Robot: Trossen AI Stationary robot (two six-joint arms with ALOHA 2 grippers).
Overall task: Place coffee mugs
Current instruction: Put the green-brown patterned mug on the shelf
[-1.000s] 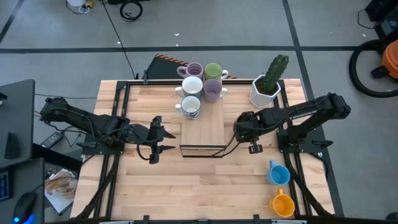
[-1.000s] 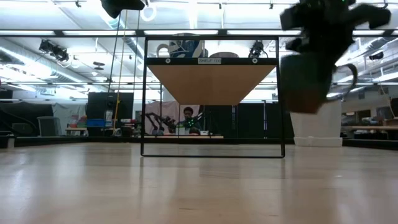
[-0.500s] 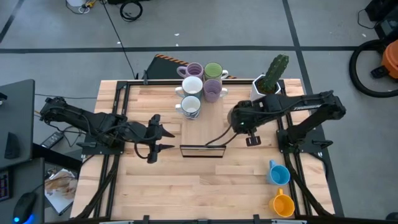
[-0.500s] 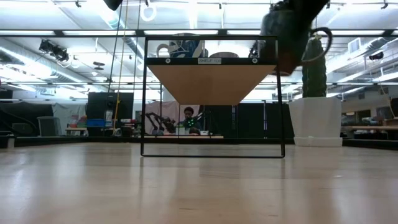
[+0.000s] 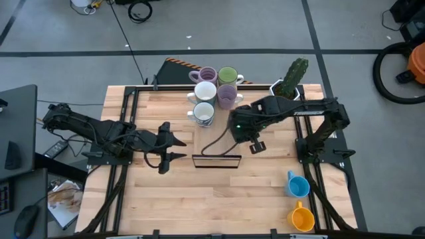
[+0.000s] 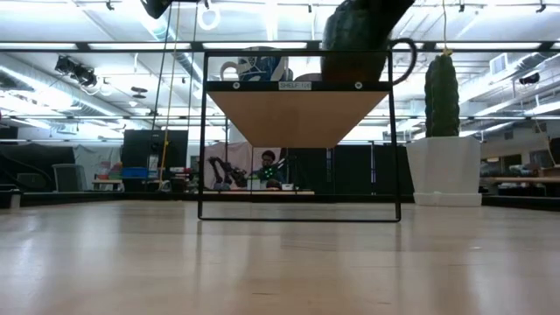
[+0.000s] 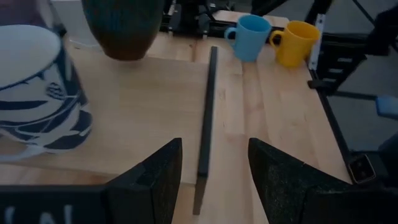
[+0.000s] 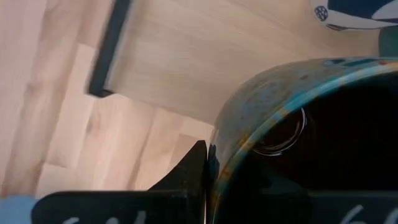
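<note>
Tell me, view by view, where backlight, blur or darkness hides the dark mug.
Low view: ceiling lights behind leave the dark mug a near silhouette. Right wrist view: its inside is almost black, rim soft. Left wrist view: its base is dim but readable. High view: the right hand covers it.

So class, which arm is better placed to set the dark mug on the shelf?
Right. Its gripper already holds the dark mug over the shelf, while the left gripper hangs open and empty beside it.
</note>
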